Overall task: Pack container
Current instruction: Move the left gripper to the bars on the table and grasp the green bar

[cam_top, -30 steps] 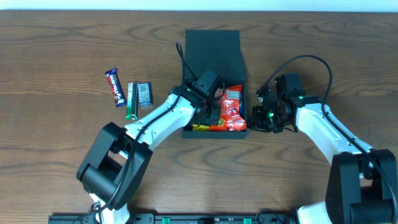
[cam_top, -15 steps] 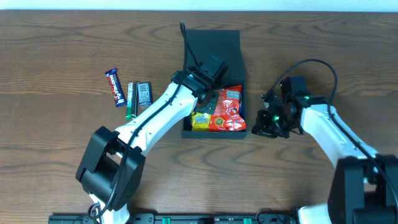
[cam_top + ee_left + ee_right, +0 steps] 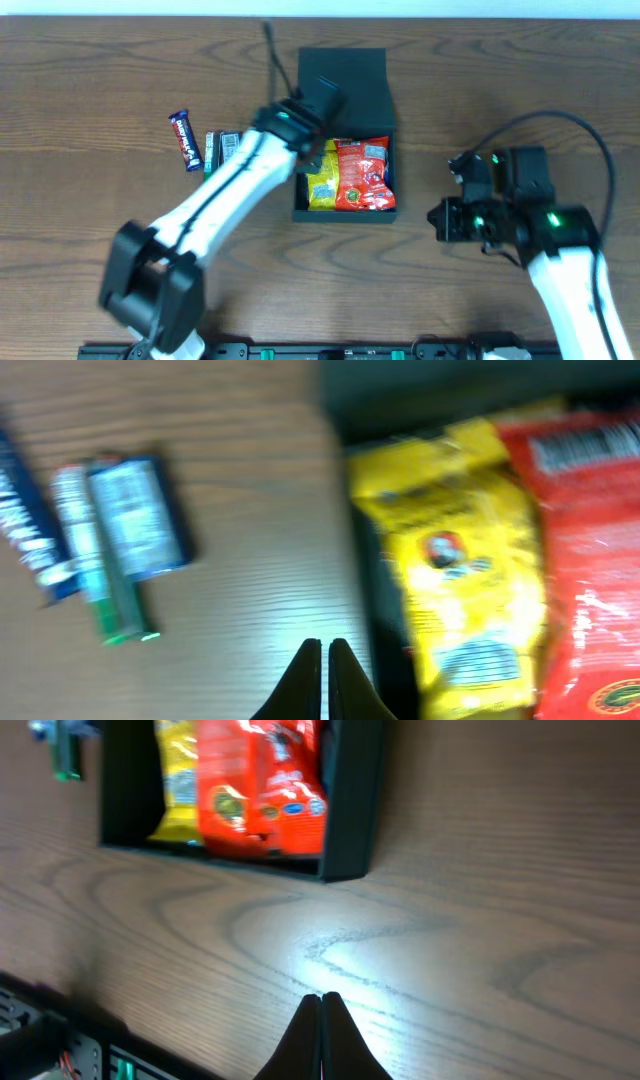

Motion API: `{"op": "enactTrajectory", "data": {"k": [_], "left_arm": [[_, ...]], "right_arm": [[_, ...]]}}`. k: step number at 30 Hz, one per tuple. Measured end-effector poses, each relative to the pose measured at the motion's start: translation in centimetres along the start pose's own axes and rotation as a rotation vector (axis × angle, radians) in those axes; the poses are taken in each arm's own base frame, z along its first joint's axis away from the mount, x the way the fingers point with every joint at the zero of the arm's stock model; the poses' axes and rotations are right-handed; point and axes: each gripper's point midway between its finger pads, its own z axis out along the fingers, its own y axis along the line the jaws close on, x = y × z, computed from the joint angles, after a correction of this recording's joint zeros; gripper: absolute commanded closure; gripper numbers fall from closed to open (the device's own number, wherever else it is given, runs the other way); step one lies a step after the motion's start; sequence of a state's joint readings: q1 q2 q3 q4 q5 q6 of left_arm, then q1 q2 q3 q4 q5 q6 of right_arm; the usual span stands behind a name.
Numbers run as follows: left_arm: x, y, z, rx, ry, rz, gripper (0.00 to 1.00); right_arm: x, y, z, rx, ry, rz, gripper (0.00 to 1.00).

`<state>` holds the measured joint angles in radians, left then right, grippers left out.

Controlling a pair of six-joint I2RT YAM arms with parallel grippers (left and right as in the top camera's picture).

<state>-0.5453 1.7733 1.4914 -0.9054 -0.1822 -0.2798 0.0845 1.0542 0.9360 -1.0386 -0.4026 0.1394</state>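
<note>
Box sits mid table, flap toward far edge. Left gripper pinched together, empty, beside its left wall; right gripper likewise, over bare wood right of box.

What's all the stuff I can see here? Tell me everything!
container: one, dark, lid open, top middle of the table
yellow packet: one, yellow, inside the container, left
red packet: one, red, inside the container, right
blue bar: one, blue, on the table, far left
green stick: one, green, beside the blue bar
dark blue packet: one, beside the green stick
table: one, brown wood
left claw: one, black, shut, by the container's left edge
right claw: one, black, shut, over bare table
</note>
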Motion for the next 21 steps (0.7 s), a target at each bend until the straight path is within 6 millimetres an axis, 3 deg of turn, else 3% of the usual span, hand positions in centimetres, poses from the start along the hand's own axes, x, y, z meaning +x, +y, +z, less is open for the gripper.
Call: {"op": "enactTrajectory", "data": {"k": [5,9,13,17,21], "left_arm": [[-0.9,7.1,-2.7,-0.041,-0.034,-0.146,0.94],[-1.1,11.1,-2.4,-0.041,-0.020,-0.243,0.94],[-1.6,14.2,-1.5,-0.021,-0.040,-0.300,0.94],[0.0,15.7,1.0,0.014,-0.008,-0.328,0.68],[1.4,15.2,3.1,0.043,0.014,-0.306,0.38]], "right_arm": [[1.1,1.4,-3.9,-0.008,-0.138,-0.065,0.99],[2.5,1.9,-5.8,-0.014,-0.197,-0.094,0.99],[3.6,2.0,-6.4,-0.012,-0.197,-0.096,0.98],[3.9,1.9,-6.3,-0.010,-0.184,-0.092,0.98],[3.9,1.9,-6.4,-0.010,-0.185,-0.092,0.98]]}}
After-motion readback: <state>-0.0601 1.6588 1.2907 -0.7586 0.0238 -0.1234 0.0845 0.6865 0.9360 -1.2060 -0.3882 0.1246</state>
